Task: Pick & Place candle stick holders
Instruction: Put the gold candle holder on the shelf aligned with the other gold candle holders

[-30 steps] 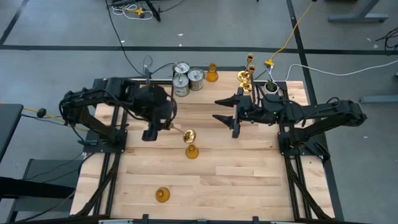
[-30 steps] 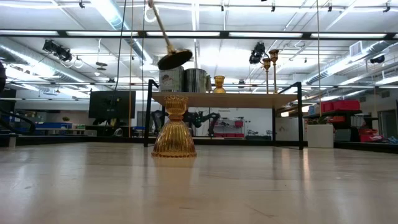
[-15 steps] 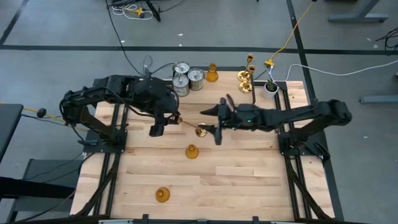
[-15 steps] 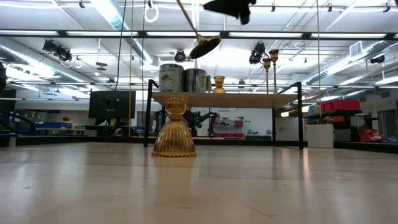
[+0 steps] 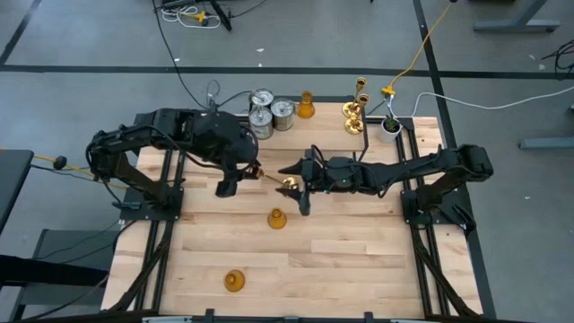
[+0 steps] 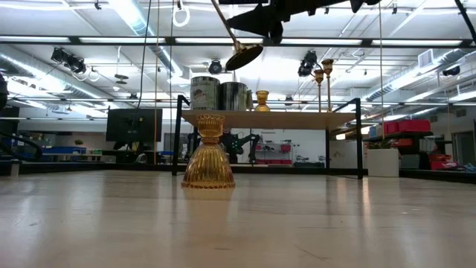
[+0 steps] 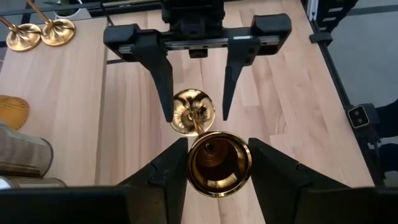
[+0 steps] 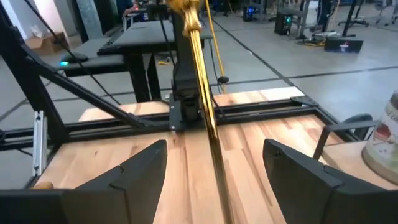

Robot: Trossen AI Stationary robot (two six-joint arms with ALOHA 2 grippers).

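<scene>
Handing over is the step you have in front of you: your left gripper [image 5: 242, 176] holds a brass candle stick holder [image 5: 273, 180] in the air above the middle of the desk [image 5: 359, 260], its fingers [image 7: 165, 174] closed on the cup end so that the stem points across toward the other arm with the round base [image 5: 291, 186] at the far end. Your right gripper [image 5: 301, 184] sits at that base with its fingers [image 7: 163, 81] spread wide on either side of it, not touching as far as you can see from the left wrist view; in the right wrist view the stem runs straight down the gap between them. Your next move looks like closing the right fingers on the stem or base, squarely and centred, and only then letting the left ones go, or the piece may swing or drop onto the amber holder [image 5: 276, 218] standing just below. A second amber holder [image 5: 234, 281] stands well apart toward the near edge, a third amber holder [image 5: 306, 106] stands at the far edge beside the three metal cans [image 5: 267, 114], and two more brass holders [image 5: 355, 111] wait near the potted plant [image 5: 390, 124].
</scene>
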